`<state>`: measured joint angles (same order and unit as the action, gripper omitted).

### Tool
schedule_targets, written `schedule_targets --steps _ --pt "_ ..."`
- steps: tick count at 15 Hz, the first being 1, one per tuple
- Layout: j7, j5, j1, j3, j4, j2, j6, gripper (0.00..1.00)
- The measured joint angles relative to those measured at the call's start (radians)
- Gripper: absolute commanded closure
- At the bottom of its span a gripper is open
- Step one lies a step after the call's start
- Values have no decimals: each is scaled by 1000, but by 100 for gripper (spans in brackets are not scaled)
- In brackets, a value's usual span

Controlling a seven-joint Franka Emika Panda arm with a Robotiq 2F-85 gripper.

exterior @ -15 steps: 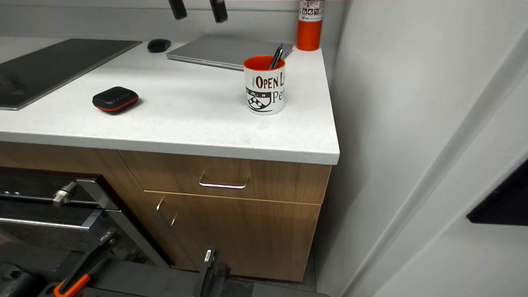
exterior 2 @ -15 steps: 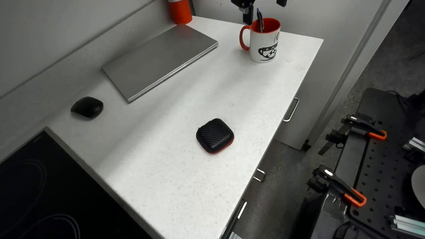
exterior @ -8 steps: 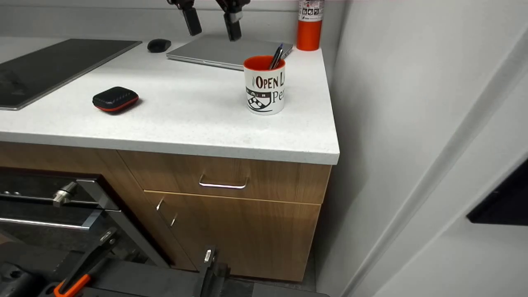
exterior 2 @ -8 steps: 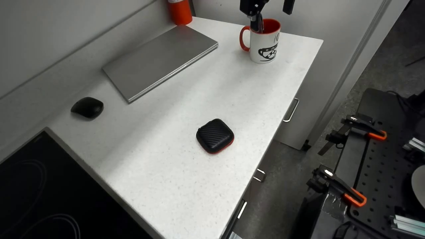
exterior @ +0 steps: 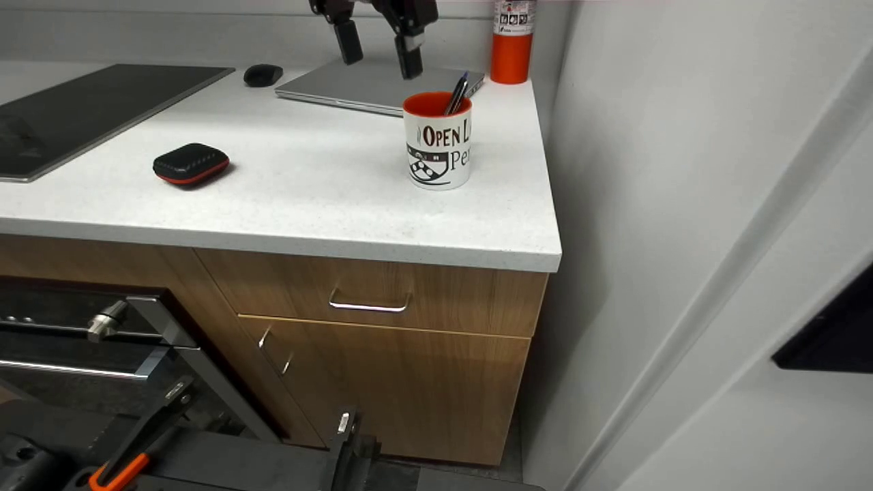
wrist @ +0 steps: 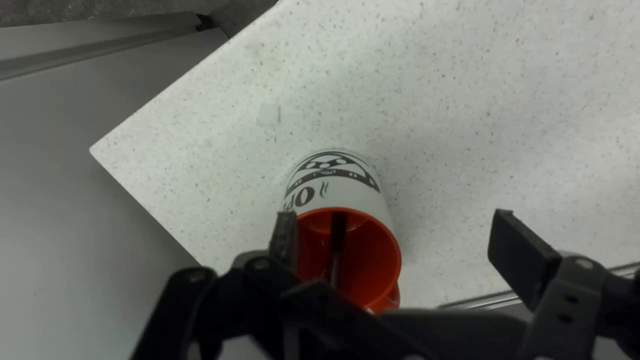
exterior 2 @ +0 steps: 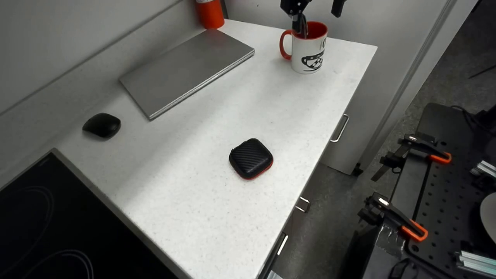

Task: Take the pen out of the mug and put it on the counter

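Leaning inside the small white ceramic-looking mug with the red interior, the slim dark pen pokes its top end over the rim, way closer to upright than flat. The black fingers are spread wide with nothing gripped, apparently higher than the mug and off to one side of it. In an exterior view the pen is past the mug-side finger, not between the two; the wrist view lines it up between them, but nearer that one, with its partner well out over the smooth white table. IMO it all hinges on that sideways offset: the fingers probably need to slide across the mug's mouth, get the stick centred, then come down. Go low off-centre and a fingertip likely clips the rim.
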<state>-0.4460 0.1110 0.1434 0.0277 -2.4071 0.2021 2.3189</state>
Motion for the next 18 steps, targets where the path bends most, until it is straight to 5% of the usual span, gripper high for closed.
schedule_targets --steps 18 --pt "-177 -12 27 68 12 -162 416 0"
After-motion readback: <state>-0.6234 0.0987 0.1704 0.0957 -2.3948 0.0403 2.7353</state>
